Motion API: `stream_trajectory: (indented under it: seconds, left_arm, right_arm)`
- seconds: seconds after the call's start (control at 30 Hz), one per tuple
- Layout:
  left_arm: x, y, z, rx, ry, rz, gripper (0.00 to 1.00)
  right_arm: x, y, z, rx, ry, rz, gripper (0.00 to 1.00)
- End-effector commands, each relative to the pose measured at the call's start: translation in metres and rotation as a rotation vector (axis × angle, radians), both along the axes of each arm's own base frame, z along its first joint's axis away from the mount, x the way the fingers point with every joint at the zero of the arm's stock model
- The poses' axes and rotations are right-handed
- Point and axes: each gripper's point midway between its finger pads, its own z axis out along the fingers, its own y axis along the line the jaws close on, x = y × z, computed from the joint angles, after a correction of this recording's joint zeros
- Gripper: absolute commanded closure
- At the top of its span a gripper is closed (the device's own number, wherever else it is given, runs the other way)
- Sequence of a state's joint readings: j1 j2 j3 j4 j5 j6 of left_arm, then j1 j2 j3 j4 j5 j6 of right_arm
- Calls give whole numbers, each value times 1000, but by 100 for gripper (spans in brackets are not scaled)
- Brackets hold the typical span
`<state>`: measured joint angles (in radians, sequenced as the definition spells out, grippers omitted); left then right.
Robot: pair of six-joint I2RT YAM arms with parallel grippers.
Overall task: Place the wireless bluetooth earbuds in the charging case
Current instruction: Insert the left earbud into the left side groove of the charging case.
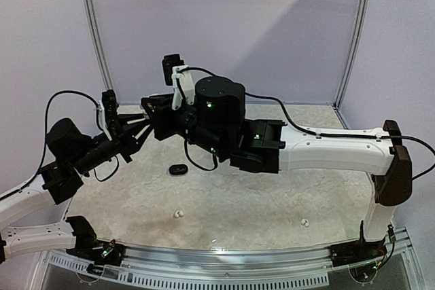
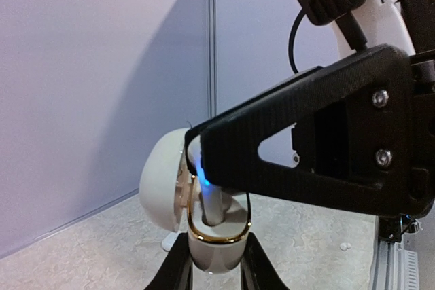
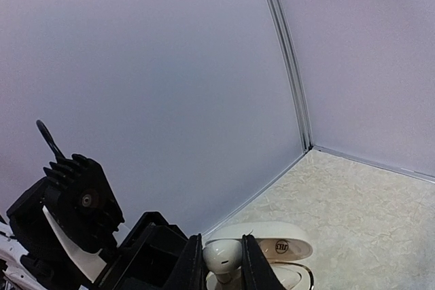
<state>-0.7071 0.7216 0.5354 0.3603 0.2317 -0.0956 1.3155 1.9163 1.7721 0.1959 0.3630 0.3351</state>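
My left gripper (image 2: 216,269) is shut on the base of a white charging case (image 2: 216,249) with a gold rim, held above the table, its lid (image 2: 162,188) open to the left. My right gripper (image 3: 223,266) is shut on a white earbud (image 3: 223,255). The earbud's stem (image 2: 212,205) stands in a slot of the case, with a blue light glowing just above it. The case also shows in the right wrist view (image 3: 279,246), behind the bud. In the top view the left gripper (image 1: 136,134) and right gripper (image 1: 151,112) meet at the back left; the case is hidden there.
A small black case (image 1: 179,169) lies on the table left of centre. Loose white earbuds lie near the front, one (image 1: 179,214) at centre left and another (image 1: 304,223) at the right. Grey walls enclose the back and sides.
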Motion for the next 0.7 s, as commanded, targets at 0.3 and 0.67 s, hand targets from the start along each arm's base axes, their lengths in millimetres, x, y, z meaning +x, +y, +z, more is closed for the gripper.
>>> stream_trajectory:
  seconds: [0.3,0.67]
  left_arm:
    - [-2,0,14,-25,-43,8,100]
    - [0,3,19,-38,-59,30,100]
  right_arm:
    - [6,7,-42,-86,19,-43,100]
    - [7,10,-61,-106,53,-42,87]
